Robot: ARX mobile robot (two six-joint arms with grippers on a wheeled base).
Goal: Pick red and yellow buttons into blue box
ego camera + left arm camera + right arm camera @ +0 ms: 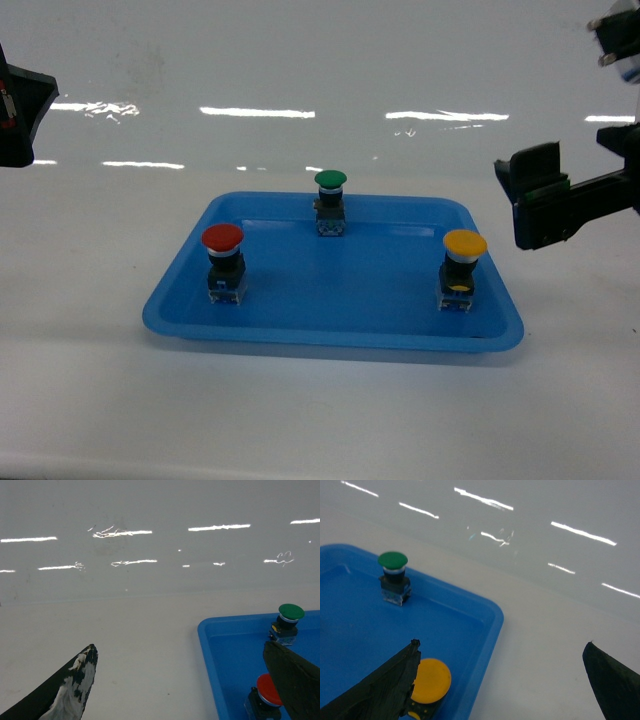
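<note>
The red button stands upright at the left of a shallow blue tray, and the yellow button at its right. In the left wrist view my left gripper hangs open over bare table just left of the tray, with the red button partly behind its right finger. My right gripper is open above the tray's right rim, and the yellow button sits by its left finger. From the head view the right gripper hovers right of the tray. The blue box is this tray.
A green-capped button stands at the tray's back edge. The tray rests on a glossy white table that reflects ceiling lights. A black part of the left arm shows at the far left edge.
</note>
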